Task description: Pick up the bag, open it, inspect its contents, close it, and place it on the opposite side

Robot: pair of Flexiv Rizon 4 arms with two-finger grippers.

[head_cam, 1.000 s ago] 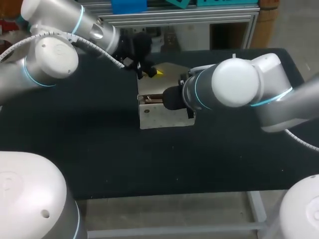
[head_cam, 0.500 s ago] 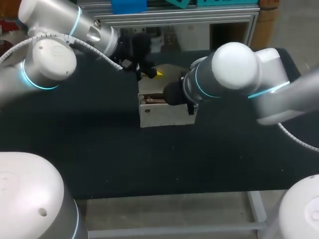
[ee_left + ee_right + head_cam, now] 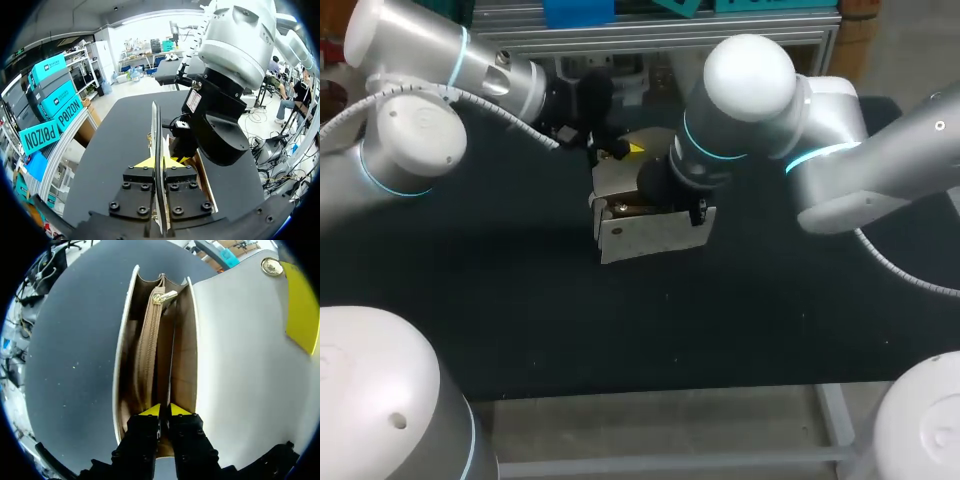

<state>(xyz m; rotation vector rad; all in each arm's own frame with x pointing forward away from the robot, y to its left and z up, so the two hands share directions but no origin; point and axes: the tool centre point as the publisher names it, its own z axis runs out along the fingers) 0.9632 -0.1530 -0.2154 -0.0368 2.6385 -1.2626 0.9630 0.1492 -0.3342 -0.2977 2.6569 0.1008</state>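
Observation:
A white handbag (image 3: 650, 232) stands in the middle of the black table (image 3: 470, 290) with its flap (image 3: 618, 172) lifted toward the back. My left gripper (image 3: 159, 162) is shut on the flap's thin edge (image 3: 156, 125), and its yellow tip (image 3: 638, 147) shows at the flap's far end. My right gripper (image 3: 160, 410) points down into the bag's mouth, its tips a narrow slit apart with nothing seen between them. Inside are a tan lining and a zipped middle pocket (image 3: 150, 350). A gold clasp (image 3: 271, 266) sits on the flap's inner face.
The right arm's black wrist (image 3: 665, 185) hangs right over the bag and hides its opening in the head view. Bare black table lies to the left, right and front of the bag. An aluminium frame (image 3: 680, 38) runs along the table's back edge.
My right gripper has dipped slightly at the bag, and its fingers have parted slightly. The bag's front has tipped a little. The left gripper keeps the flap.

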